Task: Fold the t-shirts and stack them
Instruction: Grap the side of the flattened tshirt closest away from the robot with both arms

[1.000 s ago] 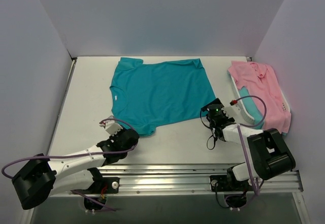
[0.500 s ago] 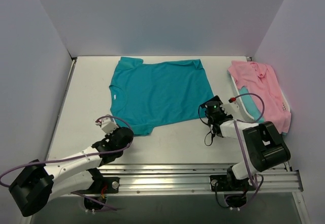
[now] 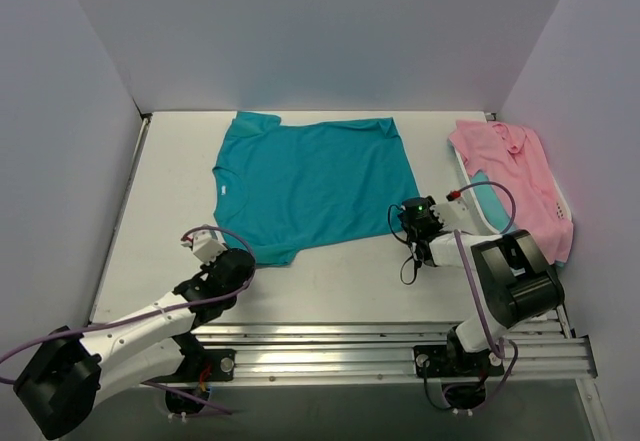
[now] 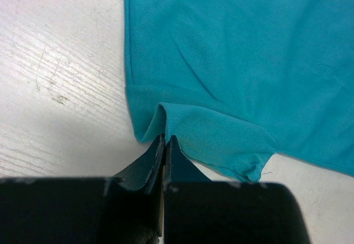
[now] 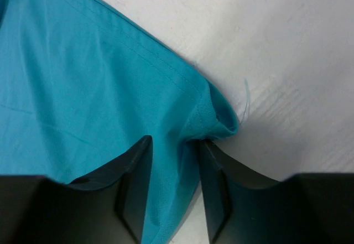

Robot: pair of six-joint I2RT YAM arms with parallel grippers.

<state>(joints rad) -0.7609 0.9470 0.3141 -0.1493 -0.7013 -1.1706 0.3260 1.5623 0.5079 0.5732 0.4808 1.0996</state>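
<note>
Two grippers are working the near edge of the teal t-shirt [image 3: 315, 186], which is lying spread flat on the table [image 3: 170, 186]. The left gripper [image 4: 165, 150] is pinching the near sleeve tight. The right gripper [image 5: 172, 183] is straddling the near hem corner, fingers narrowly apart. The first fold is seemingly being set up, so next the right needs to close before both lift together.

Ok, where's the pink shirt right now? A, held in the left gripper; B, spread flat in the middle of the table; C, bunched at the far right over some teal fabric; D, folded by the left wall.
C: the pink shirt lies bunched at the far right with teal fabric showing under it, while the teal t-shirt lies spread flat in the middle.
</note>
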